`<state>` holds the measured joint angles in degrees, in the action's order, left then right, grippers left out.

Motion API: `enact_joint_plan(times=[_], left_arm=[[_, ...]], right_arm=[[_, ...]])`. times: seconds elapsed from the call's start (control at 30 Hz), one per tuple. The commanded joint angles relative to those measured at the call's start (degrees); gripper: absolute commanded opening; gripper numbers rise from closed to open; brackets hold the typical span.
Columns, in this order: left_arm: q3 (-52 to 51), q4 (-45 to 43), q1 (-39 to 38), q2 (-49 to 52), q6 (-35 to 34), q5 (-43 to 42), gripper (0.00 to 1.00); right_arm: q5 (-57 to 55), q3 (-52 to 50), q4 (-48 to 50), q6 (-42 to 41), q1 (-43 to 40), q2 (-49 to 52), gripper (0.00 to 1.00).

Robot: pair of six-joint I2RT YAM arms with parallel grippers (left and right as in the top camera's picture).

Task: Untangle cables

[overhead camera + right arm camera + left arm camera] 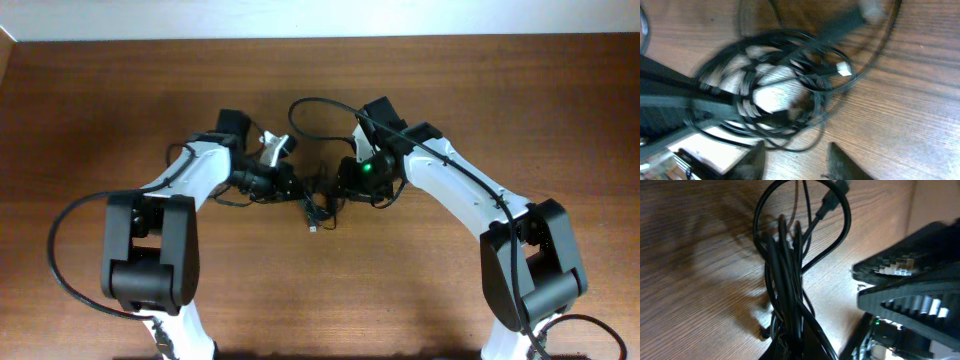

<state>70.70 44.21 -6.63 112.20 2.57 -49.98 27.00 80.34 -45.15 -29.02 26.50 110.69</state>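
Overhead: too small to count strands in the cables (318, 205) or to follow any single one. Lost beneath left gripper (289, 184) and right gripper (344, 180): the bundle's outer ends, and both sets of jaws. Cut off by the bottom edge: left arm (175, 335) and right arm (510, 340) at their bases.

Left wrist view: clipped top and bottom, loops and tight strand alike. No sight of own fingers, so no telling whether anything is clamped. Smeared at right: a dark ribbed shape (910, 295), not nameable.

Right wrist view: smeared across the whole tangle. Barely readable: one white plug (843, 69). Clipped by the lower edge: fingertips (757, 162).
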Motion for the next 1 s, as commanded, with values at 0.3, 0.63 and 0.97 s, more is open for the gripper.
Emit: enact_joint_plan(times=[0.3,0.63,0.97], left_arm=[[-0.39,1.14,2.34,0.61,6.14,-15.54,0.00],[-0.39,0.87,2.34,0.61,6.12,-19.78,0.00],[-0.39,0.87,2.34,0.61,6.12,-22.71,0.00]], right_arm=[[11.89,-1.11,10.75,-3.41,1.25,3.45,0.34],[19.28,-6.25,19.96,-3.41,1.25,4.09,0.33],[18.01,-9.62,27.45,-3.37,1.51,3.67,0.04]])
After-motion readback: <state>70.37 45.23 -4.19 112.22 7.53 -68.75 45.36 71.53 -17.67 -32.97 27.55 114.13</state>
